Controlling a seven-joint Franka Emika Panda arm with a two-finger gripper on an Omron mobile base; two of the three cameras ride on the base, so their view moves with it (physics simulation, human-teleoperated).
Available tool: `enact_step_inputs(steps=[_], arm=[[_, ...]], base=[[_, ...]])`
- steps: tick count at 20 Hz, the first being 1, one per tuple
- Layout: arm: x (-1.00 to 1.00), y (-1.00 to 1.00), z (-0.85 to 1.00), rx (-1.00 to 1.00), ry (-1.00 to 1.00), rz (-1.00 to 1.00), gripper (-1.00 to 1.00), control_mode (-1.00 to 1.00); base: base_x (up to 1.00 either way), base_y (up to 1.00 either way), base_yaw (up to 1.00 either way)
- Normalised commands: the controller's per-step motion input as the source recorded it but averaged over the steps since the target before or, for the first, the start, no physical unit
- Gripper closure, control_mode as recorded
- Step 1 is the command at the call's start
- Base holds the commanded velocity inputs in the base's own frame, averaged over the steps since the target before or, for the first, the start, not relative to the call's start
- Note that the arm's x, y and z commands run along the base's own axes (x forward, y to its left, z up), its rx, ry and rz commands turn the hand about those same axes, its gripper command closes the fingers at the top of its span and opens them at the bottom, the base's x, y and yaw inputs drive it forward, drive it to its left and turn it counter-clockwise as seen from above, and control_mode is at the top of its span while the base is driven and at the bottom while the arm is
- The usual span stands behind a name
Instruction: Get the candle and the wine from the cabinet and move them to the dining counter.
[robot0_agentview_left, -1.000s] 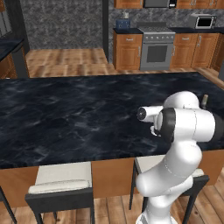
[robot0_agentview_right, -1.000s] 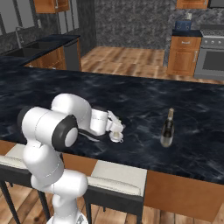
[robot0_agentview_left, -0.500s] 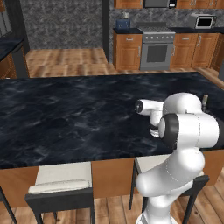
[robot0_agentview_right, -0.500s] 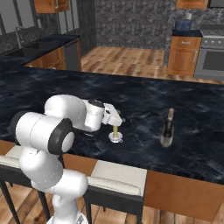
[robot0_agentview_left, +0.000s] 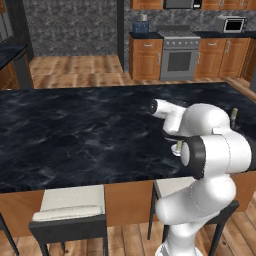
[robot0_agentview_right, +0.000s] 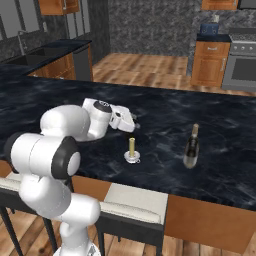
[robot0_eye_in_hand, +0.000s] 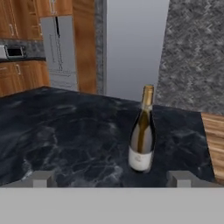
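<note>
The candle (robot0_agentview_right: 131, 152), a short pale stick in a small holder, stands free on the black marble dining counter (robot0_agentview_right: 210, 120). The wine (robot0_agentview_right: 191, 147), a dark bottle with a pale label, stands upright to its right. My gripper (robot0_agentview_right: 132, 123) hovers open just above and behind the candle, holding nothing. In the hand view the wine (robot0_eye_in_hand: 142, 135) stands ahead, right of centre, between and beyond my fingertips (robot0_eye_in_hand: 42, 178). From the left base view my arm hides most of the candle (robot0_agentview_left: 177, 148) and the wine (robot0_agentview_left: 234, 116). Wooden cabinets are in view beyond the counter.
Cream-seated stools (robot0_agentview_left: 72, 202) (robot0_agentview_right: 135, 200) stand along the counter's near edge. Beyond the counter lie wood floor, a steel stove (robot0_agentview_left: 180, 60) and wooden base units. A second dark worktop (robot0_agentview_right: 45, 55) runs at the far left.
My gripper, which stood down around the candle a second ago, has lifted up and drawn back from it. The candle stays standing on the counter. The wine has not moved.
</note>
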Motion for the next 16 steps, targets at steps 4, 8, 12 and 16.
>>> enact_step_inputs(steps=[4,8,12,16], arm=[[-0.35,0.2,0.31,0.0,-0.01,-0.14,-1.0,-1.0],[-0.48,0.25,0.39,0.0,-0.04,-0.13,-1.0,-1.0],[-0.54,0.3,0.41,0.0,-0.08,-0.1,-1.0,-1.0],[-0.61,0.26,0.39,0.0,-0.09,-0.08,-1.0,-1.0]], base=[[0.0,0.0,0.0],[0.0,0.0,0.0],[0.0,0.0,0.0],[0.0,0.0,0.0]])
